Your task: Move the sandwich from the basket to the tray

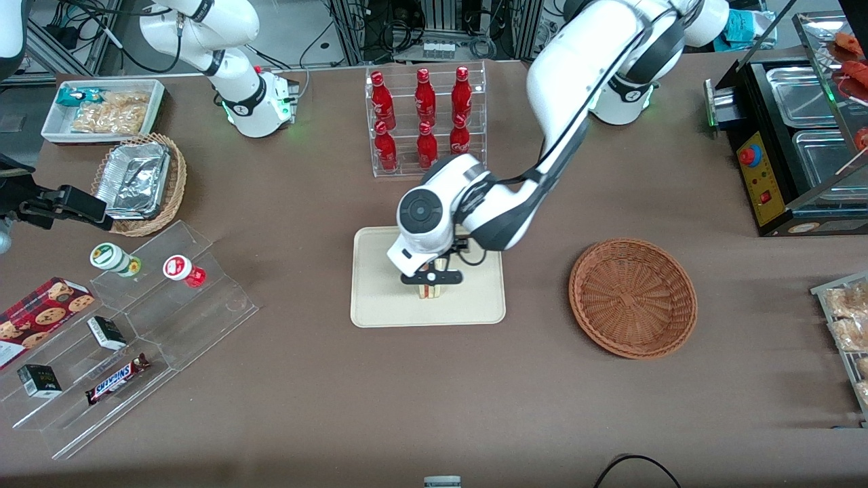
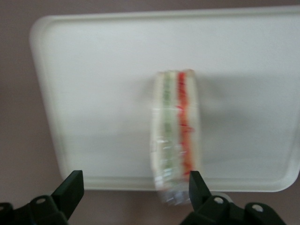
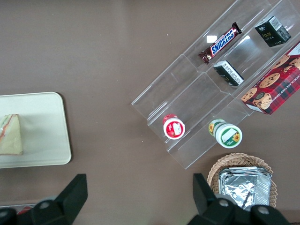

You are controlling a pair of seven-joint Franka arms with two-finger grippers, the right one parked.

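The sandwich (image 1: 428,292) stands on the cream tray (image 1: 380,298) with its red and green filling edge facing up (image 2: 176,136). It also shows as a pale wedge (image 3: 10,135) on the tray (image 3: 42,131). My left gripper (image 1: 431,285) hangs just above it, open (image 2: 135,190), its fingers spread wide. The sandwich sits close beside one fingertip (image 2: 199,185) and well clear of the other (image 2: 70,187). The tray (image 2: 93,93) lies under it. The reddish-brown wicker basket (image 1: 633,297) sits empty on the table, toward the working arm's end.
A clear rack of red bottles (image 1: 425,118) stands farther from the front camera than the tray. Toward the parked arm's end are a tan basket of foil containers (image 1: 139,181), a stepped acrylic shelf with snacks (image 1: 135,325) and a white snack bin (image 1: 102,108).
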